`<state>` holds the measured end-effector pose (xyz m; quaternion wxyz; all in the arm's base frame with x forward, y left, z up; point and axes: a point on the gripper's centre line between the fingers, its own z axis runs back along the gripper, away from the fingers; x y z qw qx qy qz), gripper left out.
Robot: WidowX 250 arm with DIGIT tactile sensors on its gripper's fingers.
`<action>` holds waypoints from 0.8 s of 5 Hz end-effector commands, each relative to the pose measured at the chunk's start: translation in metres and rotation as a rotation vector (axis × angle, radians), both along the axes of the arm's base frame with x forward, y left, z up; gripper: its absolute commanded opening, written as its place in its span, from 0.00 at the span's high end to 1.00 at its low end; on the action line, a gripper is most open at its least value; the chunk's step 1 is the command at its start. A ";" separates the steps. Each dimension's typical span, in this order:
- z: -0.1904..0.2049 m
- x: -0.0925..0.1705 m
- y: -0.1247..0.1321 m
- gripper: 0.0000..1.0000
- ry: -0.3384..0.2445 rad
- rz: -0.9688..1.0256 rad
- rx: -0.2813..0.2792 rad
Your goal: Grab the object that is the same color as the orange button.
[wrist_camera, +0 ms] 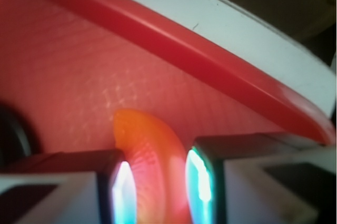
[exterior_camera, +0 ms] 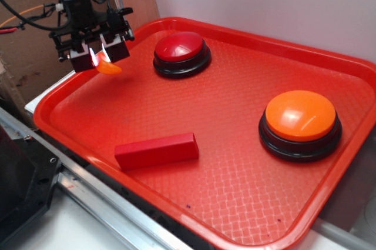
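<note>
Hand [exterior_camera: 98,56] clamped on orange crescent piece [exterior_camera: 109,65], held just above tray [exterior_camera: 247,203] at far-left corner. Fingers [wrist_camera: 122,187] squeeze it near one end. Matches orange button [exterior_camera: 300,116]; grab looks done.

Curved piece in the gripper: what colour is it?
Glossy orange. The curved piece shows best in the wrist view, between the gripper pads.
</note>
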<state>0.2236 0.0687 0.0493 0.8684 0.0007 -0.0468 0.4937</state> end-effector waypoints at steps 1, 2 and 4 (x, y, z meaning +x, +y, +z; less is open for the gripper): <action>0.054 -0.002 -0.025 1.00 0.042 -0.378 -0.003; 0.080 -0.012 -0.051 1.00 0.070 -0.566 0.018; 0.118 -0.030 -0.086 1.00 0.019 -0.714 0.013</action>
